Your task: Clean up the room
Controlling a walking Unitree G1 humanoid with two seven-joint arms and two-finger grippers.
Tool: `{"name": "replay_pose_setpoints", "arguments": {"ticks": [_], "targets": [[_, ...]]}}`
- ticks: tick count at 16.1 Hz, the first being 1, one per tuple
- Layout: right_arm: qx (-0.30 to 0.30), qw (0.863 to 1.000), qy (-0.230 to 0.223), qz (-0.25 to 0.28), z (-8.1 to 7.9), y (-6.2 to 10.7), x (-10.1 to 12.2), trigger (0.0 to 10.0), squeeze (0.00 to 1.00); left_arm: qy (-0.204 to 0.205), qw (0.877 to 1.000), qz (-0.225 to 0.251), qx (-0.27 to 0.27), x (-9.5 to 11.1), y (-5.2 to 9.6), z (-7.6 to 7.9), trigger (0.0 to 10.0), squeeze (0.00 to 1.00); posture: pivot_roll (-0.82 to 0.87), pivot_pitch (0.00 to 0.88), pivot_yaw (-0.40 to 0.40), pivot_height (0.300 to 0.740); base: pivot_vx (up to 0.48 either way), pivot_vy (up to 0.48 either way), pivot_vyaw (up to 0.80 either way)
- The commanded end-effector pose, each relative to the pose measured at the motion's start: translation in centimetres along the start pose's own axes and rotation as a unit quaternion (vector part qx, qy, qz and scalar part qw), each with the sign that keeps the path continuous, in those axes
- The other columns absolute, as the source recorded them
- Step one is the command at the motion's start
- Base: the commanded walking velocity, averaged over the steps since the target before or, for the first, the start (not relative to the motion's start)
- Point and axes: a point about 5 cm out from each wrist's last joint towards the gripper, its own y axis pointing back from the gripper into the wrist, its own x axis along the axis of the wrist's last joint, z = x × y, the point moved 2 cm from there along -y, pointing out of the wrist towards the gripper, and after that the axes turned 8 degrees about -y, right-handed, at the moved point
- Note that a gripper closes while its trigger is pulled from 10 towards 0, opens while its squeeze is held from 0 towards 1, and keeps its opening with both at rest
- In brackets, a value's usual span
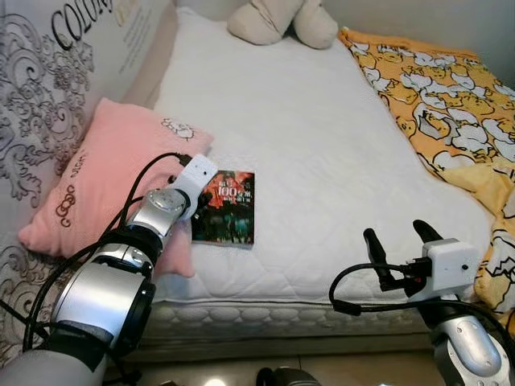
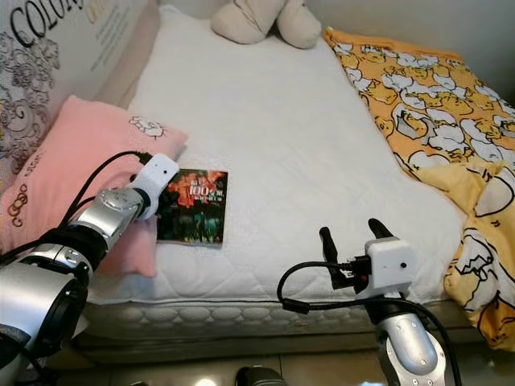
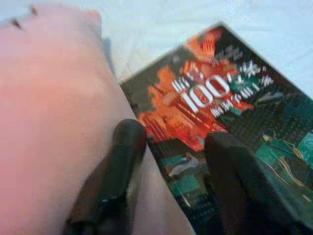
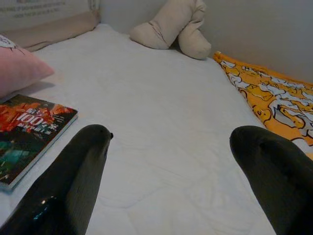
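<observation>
A book [image 1: 224,207] with a dark cover and a large "100" in its title lies flat on the white mattress [image 1: 322,153], left of centre in the left eye view, its left edge tucked against the pink pillow [image 1: 96,181]. The left gripper [image 3: 168,161] is down at that edge with its fingers spread and nothing between them. In the left wrist view one black finger [image 3: 120,161] rests in the seam between pillow and book, the other [image 3: 239,181] lies over the cover (whether it presses the cover or merely hangs above it cannot be told).

The right gripper [image 1: 400,249] hovers at the lower right of the frame, in front of the mattress edge, its two fingers wide apart and empty, well clear of the book.

A beige plush toy [image 1: 282,20] sits at the top centre of the frame, and an orange cartoon-print blanket [image 1: 438,104] runs down the right side.

The risk lies in the grip. A thin book lying flat on a soft mattress gives the fingers little to catch, so closing now could pinch only the cover, splaying the pages. The finger in the seam might also snag pillow fabric and drag the pillow along, or shove the book away across the sheet.
</observation>
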Motion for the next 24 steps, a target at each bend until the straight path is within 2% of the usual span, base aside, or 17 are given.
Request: {"name": "replay_pose_setpoints", "arguments": {"ticks": [1, 3, 4, 5, 8, 9, 10, 11, 12, 13, 15, 16, 20, 21, 22, 23, 24], "targets": [[-0.009, 1.000, 0.009, 0.000, 0.4, 0.0, -0.2, 10.0, 0.00, -0.035, 0.999, 0.036, 0.019, 2.3, 0.2, -1.3, 10.0, 1.00, -0.21, 0.004, -0.106, 0.740, 0.000, 0.000, 0.00], [-0.011, 1.000, 0.005, 0.003, 0.3, -0.4, -0.4, 10.0, 0.00, -0.056, 0.993, 0.103, 0.033, 4.5, 0.7, -1.9, 10.0, 1.00, -0.20, 0.000, -0.095, 0.740, 0.000, 0.000, 0.00], [-0.013, 1.000, 0.002, 0.007, 0.3, -0.6, -0.5, 10.0, 0.00, -0.050, 0.989, 0.140, 0.028, 5.4, 1.0, -1.7, 10.0, 0.14, -0.19, 0.000, -0.086, 0.740, 0.000, 0.000, 0.00], [-0.014, 1.000, 0.001, 0.010, 0.2, -0.7, -0.4, 10.0, 0.00, -0.036, 0.986, 0.164, 0.024, 6.0, 1.2, -1.4, 10.0, 0.00, -0.18, 0.000, -0.080, 0.740, 0.000, 0.000, 0.00], [-0.034, 0.999, -0.018, 0.035, 0.6, -1.1, -0.2, 10.0, 0.00, 0.087, 0.957, 0.275, 0.019, 7.5, 4.3, 2.8, 10.0, 0.00, -0.13, 0.000, -0.060, 0.740, 0.000, 0.000, 0.00], [-0.038, 0.998, -0.019, 0.038, 0.7, -1.4, -0.3, 10.0, 0.00, 0.146, 0.946, 0.285, 0.055, 6.8, 5.1, 3.6, 10.0, 1.00, -0.11, 0.000, -0.059, 0.740, 0.000, 0.000, 0.00], [-0.042, 0.998, -0.020, 0.040, 0.7, -1.5, -0.4, 10.0, 0.00, 0.173, 0.942, 0.279, 0.075, 6.0, 5.5, 4.1, 10.0, 1.00, -0.11, 0.000, -0.060, 0.740, 0.000, 0.000, 0.00], [-0.052, 0.998, -0.017, 0.042, 1.0, -2.2, -0.5, 10.0, 0.08, 0.220, 0.933, 0.257, 0.121, 3.9, 6.5, 4.8, 10.0, 1.00, -0.08, 0.000, -0.067, 0.740, 0.000, 0.000, 0.00], [-0.058, 0.997, -0.019, 0.041, 1.2, -2.9, -0.7, 10.0, 1.00, 0.237, 0.930, 0.228, 0.163, 2.0, 7.3, 4.9, 10.0, 1.00, -0.06, 0.000, -0.072, 0.740, 0.000, 0.000, 0.00], [-0.054, 0.997, -0.041, 0.046, 1.0, -3.6, -0.8, 10.0, 1.00, 0.224, 0.931, 0.206, 0.200, 0.4, 7.7, 4.4, 10.0, 1.00, -0.05, 0.000, -0.076, 0.740, 0.000, 0.000, 0.00], [-0.049, 0.996, -0.055, 0.051, 0.8, -4.3, -0.8, 10.0, 1.00, 0.199, 0.933, 0.205, 0.220, -0.4, 8.3, 3.9, 10.0, 1.00, -0.03, 0.000, -0.083, 0.740, 0.000, 0.000, 0.00], [-0.043, 0.996, -0.058, 0.053, 0.6, -4.8, -0.8, 10.0, 1.00, 0.174, 0.936, 0.213, 0.221, 0.0, 8.7, 3.9, 10.0, 1.00, -0.02, 0.000, -0.083, 0.740, 0.000, 0.000, 0.00], [-0.061, 0.994, -0.068, 0.060, 1.3, -5.6, -1.0, 10.0, 1.00, 0.169, 0.937, 0.213, 0.218, -0.3, 9.2, 4.3, 10.0, 1.00, -0.01, 0.000, -0.082, 0.740, 0.000, 0.000, 0.00], [-0.074, 0.991, -0.092, 0.068, 1.7, -5.4, -0.8, 10.0, 1.00, 0.166, 0.936, 0.219, 0.219, -0.3, 9.4, 4.2, 10.0, 0.00, -0.01, 0.000, -0.082, 0.740, 0.000, 0.000, 0.00], [-0.082, 0.988, -0.108, 0.073, 1.9, -5.3, -0.7, 10.0, 1.00, 0.165, 0.935, 0.222, 0.223, -0.2, 9.5, 4.0, 10.0, 0.00, -0.02, 0.000, -0.079, 0.740, 0.000, 0.000, 0.00], [-0.084, 0.988, -0.110, 0.070, 2.1, -4.5, -0.8, 10.0, 0.91, 0.167, 0.933, 0.237, 0.212, -0.3, 9.9, 4.1, 10.0, 0.00, -0.02, 0.000, -0.072, 0.740, 0.000, 0.000, 0.00], [-0.062, 0.993, -0.083, 0.056, 1.8, -3.8, -1.2, 10.0, 0.89, 0.163, 0.936, 0.249, 0.186, -0.4, 10.1, 4.8, 10.0, 0.00, -0.03, 0.000, -0.065, 0.740, 0.000, 0.000, 0.00]]}}
